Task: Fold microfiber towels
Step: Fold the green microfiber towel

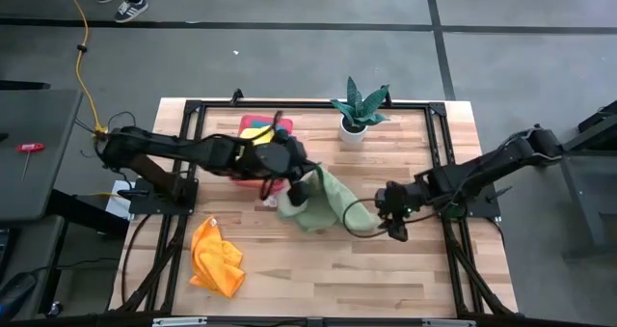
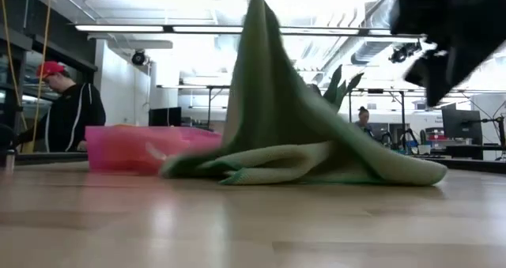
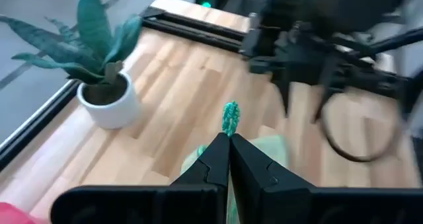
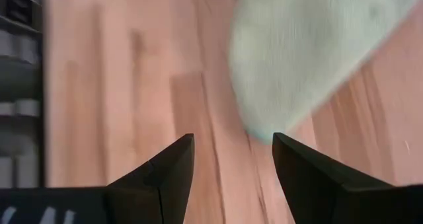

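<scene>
Left gripper (image 3: 229,141) pinched tight on a corner of the soft light green microfiber towel (image 1: 326,200), lifting it mid-bench. Right gripper (image 4: 232,145) half open, empty, just beside the towel's low edge. Crumpled orange towel (image 1: 216,258) unfolded; others heaped in the pink tray (image 1: 253,124). Nothing folded yet.

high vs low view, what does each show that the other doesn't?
Only high: orange towel crumpled near the table's front left, and both arms whole, left end effector shut on the light green towel, right end effector open beside it. Only low: the towel lifted into a peak, a person behind. Both: pink tray, plant.
</scene>
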### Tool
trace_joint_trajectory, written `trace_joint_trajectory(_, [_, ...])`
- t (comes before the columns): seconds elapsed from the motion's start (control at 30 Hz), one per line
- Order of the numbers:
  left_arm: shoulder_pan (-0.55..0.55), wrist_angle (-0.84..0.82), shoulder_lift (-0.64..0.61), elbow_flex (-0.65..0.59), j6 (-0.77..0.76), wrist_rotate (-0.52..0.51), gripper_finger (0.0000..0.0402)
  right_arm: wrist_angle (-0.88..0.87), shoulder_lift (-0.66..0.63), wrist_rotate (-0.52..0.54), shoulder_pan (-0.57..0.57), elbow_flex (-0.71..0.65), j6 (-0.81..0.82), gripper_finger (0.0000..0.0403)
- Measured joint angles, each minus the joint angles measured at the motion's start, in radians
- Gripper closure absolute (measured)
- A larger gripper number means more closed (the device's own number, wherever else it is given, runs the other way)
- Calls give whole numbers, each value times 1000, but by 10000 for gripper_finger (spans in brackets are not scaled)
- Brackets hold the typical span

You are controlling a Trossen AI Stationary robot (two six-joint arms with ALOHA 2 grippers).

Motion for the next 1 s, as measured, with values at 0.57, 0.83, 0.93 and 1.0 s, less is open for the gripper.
trace_joint_trajectory(0.57, [146,222,304,2,-77,95,401,67,235,278,175,0,47,206])
trace_joint_trajectory(0.83, [151,214,305,1,-79,102,401,166,385,130,183,0,46,206])
trace_joint_trajectory(0.93, [152,220,298,2,-79,102,401,249,406,84,191,0,47,206])
trace_joint_trajectory(1.0, [152,218,299,1,-79,102,401,315,421,102,196,2,55,206])
